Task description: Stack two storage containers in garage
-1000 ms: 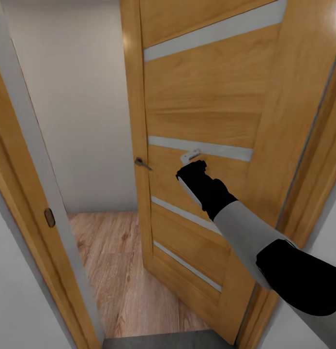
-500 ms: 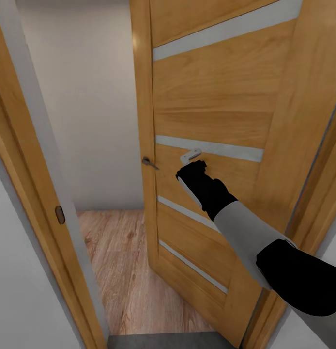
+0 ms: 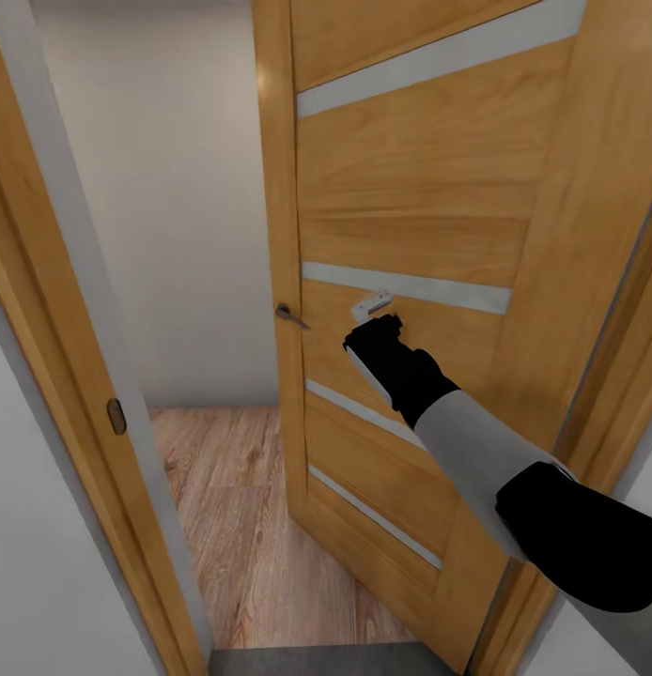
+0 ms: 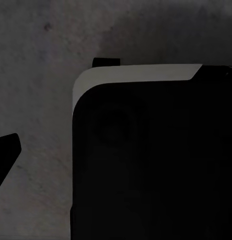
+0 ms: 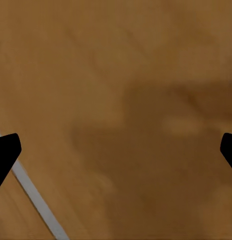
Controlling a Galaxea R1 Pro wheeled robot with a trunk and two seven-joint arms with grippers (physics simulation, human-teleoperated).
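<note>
Transit step, by my judgement: the robot stands at a doorway, and the right gripper [image 3: 371, 306] is held against the face of the wooden door [image 3: 411, 207], which stands partly swung inward. The storage containers are not to be seen at this moment; the light wood-plank floor [image 3: 241, 507] beyond the threshold suggests the house interior lies ahead, and a strip of dark grey concrete floor [image 3: 326, 660] shows at the near edge. The next move appears to call for pushing the door wider, well clear of the door frame [image 3: 44, 282], before the base drives through; the gap looks narrow for the trunk and arms. The door handle [image 3: 289, 315] sits just beside the gripper, apart from it. The right wrist view adds what the head view cannot: two dark fingertips [image 5: 6, 152] stand wide apart at opposite edges with bare door panel between them, so the right fingers are spread and pinch nothing. The left wrist view shows mottled grey concrete and a dark robot body part [image 4: 151, 160]; one fingertip shows at the edge, and I cannot tell the left fingers' state.
</note>
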